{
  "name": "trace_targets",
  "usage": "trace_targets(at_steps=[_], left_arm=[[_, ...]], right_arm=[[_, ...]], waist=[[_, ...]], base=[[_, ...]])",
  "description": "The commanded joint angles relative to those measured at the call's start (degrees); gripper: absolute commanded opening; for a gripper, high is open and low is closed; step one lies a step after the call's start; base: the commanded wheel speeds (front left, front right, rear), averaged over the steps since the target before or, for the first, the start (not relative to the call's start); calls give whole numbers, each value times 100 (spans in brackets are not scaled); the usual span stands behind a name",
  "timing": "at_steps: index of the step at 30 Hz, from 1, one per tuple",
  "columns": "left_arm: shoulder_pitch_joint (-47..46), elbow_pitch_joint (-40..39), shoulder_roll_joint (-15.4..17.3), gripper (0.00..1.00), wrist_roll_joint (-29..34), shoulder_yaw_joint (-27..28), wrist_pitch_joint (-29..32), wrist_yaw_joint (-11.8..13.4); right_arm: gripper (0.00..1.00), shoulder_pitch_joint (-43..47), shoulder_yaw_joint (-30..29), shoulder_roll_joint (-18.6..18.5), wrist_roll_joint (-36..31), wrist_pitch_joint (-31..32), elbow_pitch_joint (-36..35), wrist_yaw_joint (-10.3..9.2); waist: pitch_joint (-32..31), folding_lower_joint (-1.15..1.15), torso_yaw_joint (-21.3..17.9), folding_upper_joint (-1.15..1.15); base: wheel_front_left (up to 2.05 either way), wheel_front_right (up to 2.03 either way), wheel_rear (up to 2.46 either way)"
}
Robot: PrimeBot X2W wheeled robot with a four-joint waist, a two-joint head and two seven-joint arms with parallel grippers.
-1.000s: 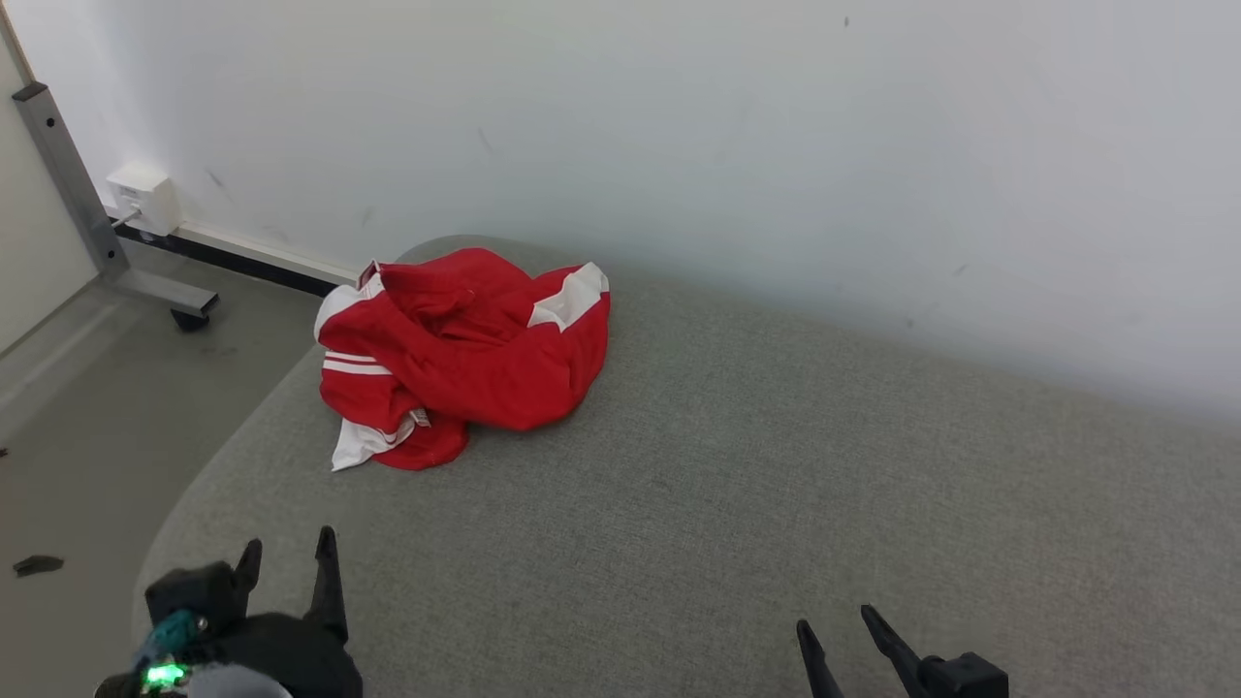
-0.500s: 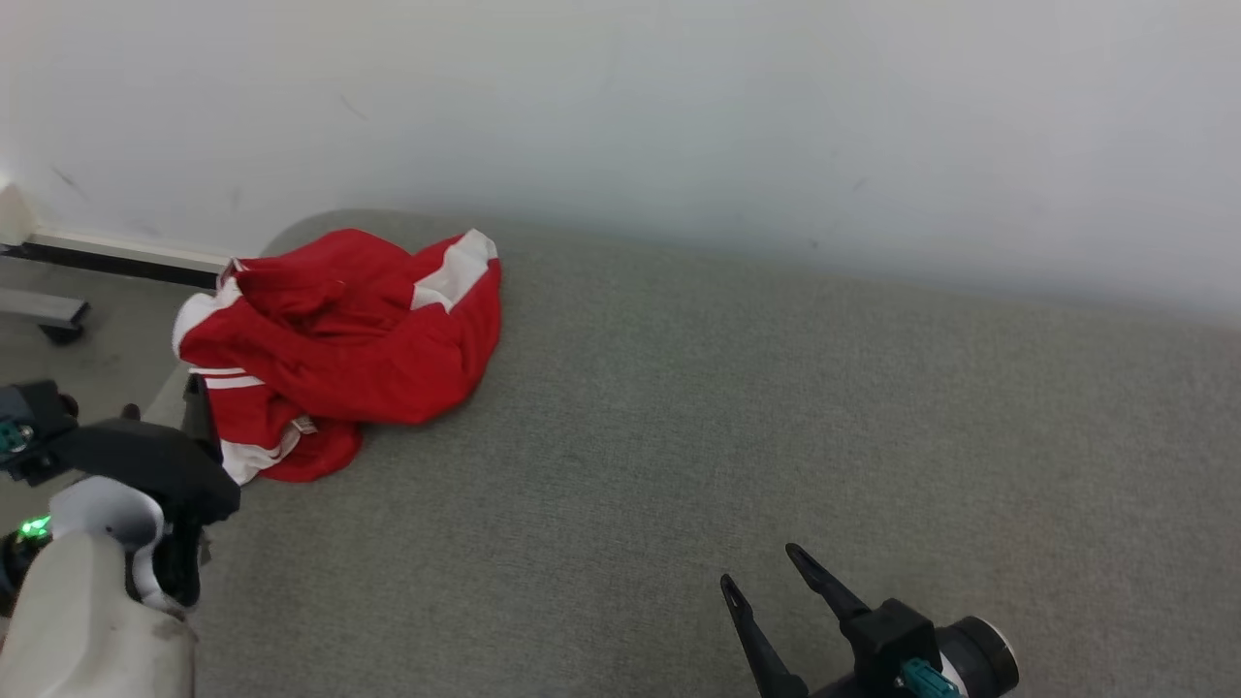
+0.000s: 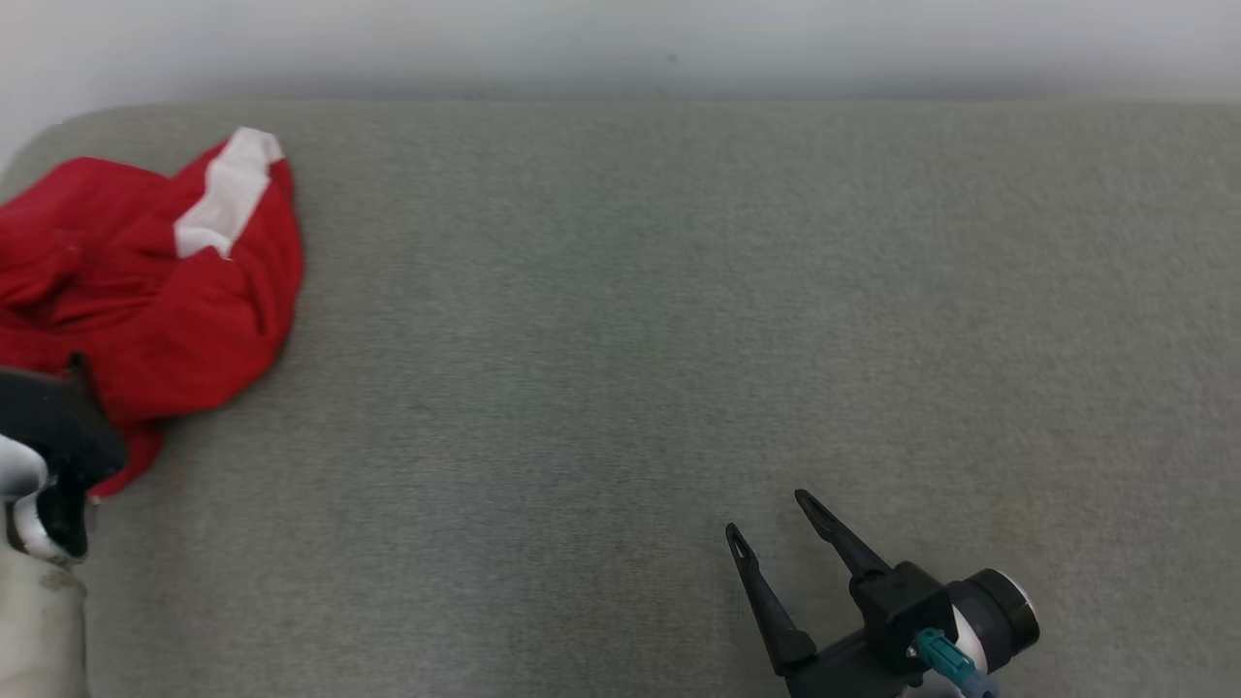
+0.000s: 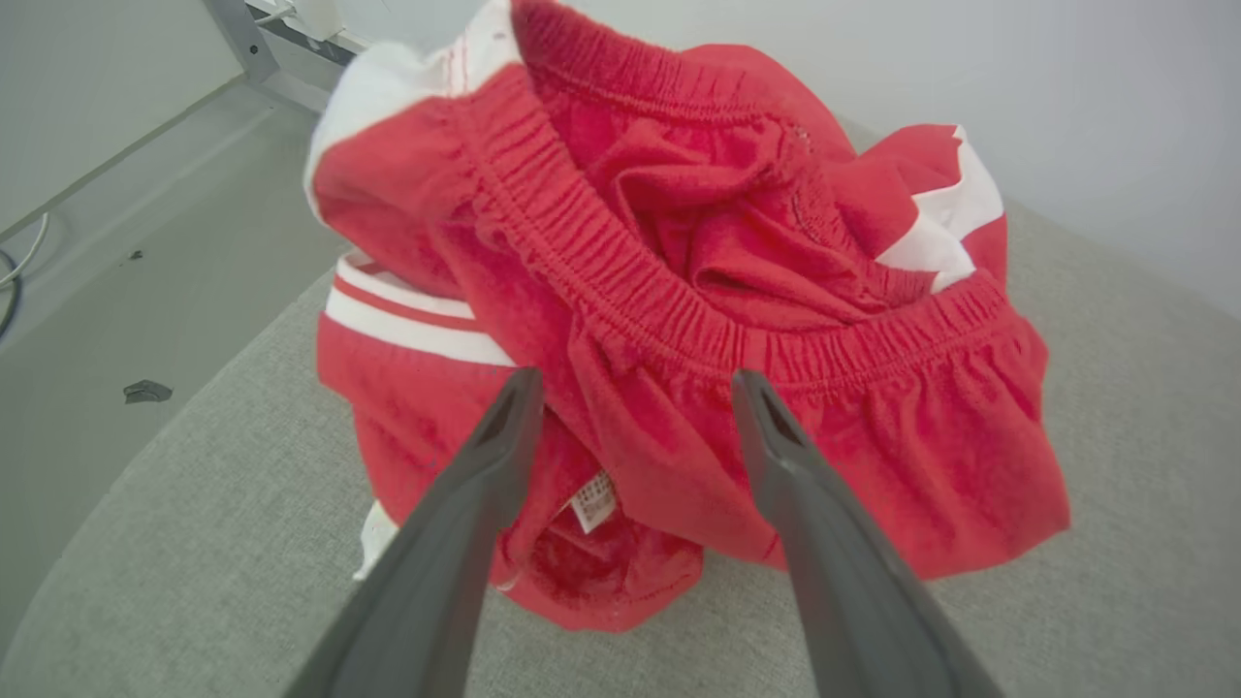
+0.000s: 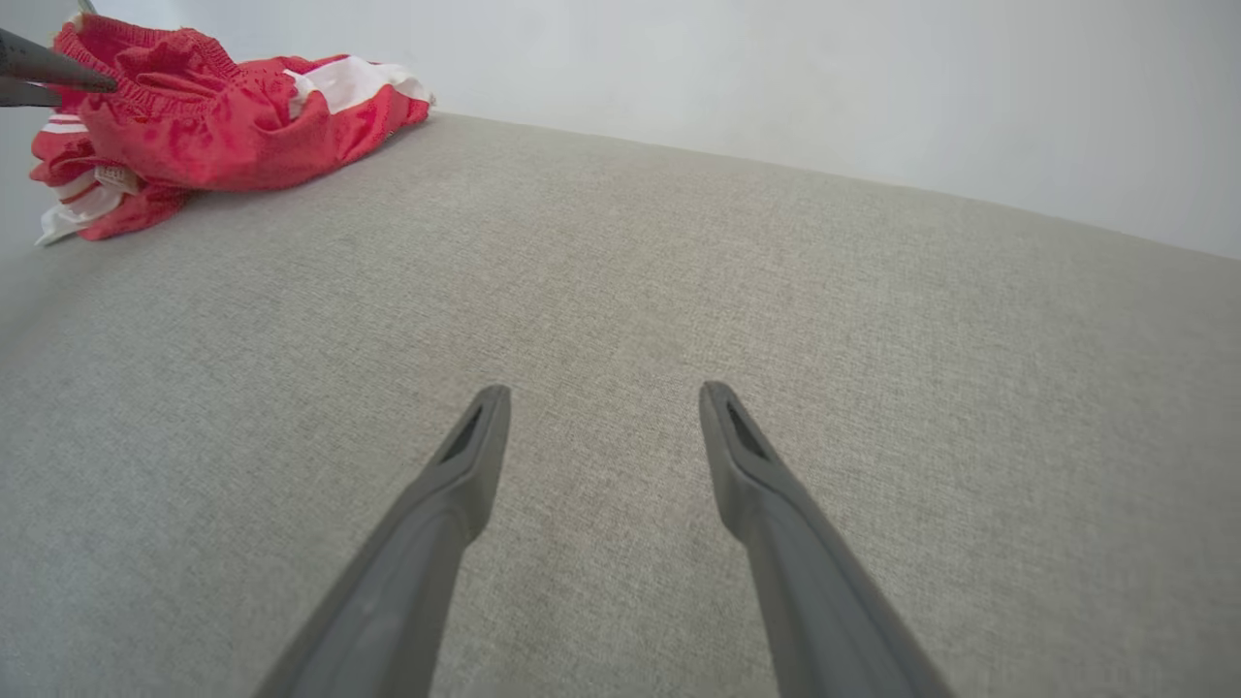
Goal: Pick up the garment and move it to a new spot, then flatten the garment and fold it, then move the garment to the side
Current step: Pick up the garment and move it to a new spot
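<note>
Reaching in with the left hand (image 4: 635, 378), up from its resting spot low at the left a second ago and now poised right at the crumpled red shorts (image 4: 824, 465), white-striped at the sides. Spread fully wide, gripping nothing, straddling the fold just below the gathered elastic waistband (image 4: 620, 281); cannot tell whether touching cloth yet. Looks like the opening pick-up about to start, with moving, flattening and folding all left to do.

Holding back with the right hand (image 5: 603, 388), equally wide, empty, hovering low over the bare grey woven-fabric surface (image 5: 679, 291), well apart from the shorts. Lying heaped at the surface's far left corner, close to the wall. Swung right with the head camera too, so pushed to that view's left edge without having shifted on the surface.

Worth checking the left wrist view for what the head view misses: small white care label (image 4: 593, 499) tucked under the near fold, and beyond the heap, smooth grey floor (image 4: 116, 291). Farthest back, plain white wall (image 5: 776, 78).
</note>
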Motion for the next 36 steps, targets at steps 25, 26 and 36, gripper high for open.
trace_targets(at_steps=[25, 26, 36], left_arm=[[0, -1089, 623, 0, 64, -285, 46, -288], [-7, -1239, 701, 0, 86, -303, 66, -333], [-345, -2371, 827, 0, 77, -723, 477, -721]], right_arm=[[100, 7, -97, -6, 505, -340, 294, -14], [100, 5, -97, -5, 560, -388, 350, -14], [100, -37, -67, -5, 943, -719, 858, -14]], waist=[[-301, -2, -512, -1], [-387, -2, -534, -1], [-1133, -2, -986, -1]], base=[[0, 0, 0], [0, 0, 0], [0, 0, 0]])
